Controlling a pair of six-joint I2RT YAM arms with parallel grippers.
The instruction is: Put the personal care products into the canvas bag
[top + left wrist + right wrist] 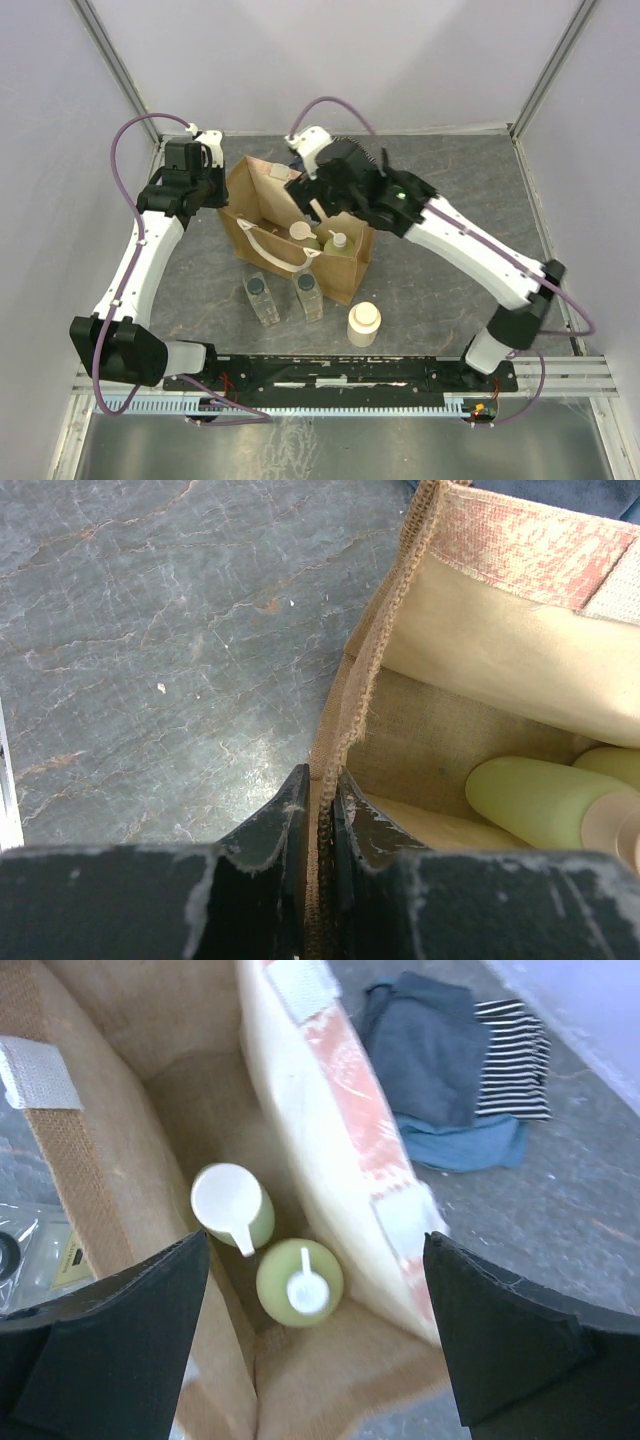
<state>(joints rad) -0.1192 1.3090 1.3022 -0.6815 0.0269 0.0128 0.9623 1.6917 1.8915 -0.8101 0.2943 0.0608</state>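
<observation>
Top external view: the left gripper (318, 790) is clenched on the canvas bag (343, 272) rim, propping it open. The right gripper (315, 1243) hangs spread wide over two yellow-green bottles (300, 1282) inside. Two clear bottles (262, 298) and the jar (364, 324) sit on the worktop (440, 310) just beside the bag. If that pinch slips, the mouth may sag shut.

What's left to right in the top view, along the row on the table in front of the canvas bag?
First clear bottle with dark cap → second clear bottle with dark cap → squat cream jar.
</observation>
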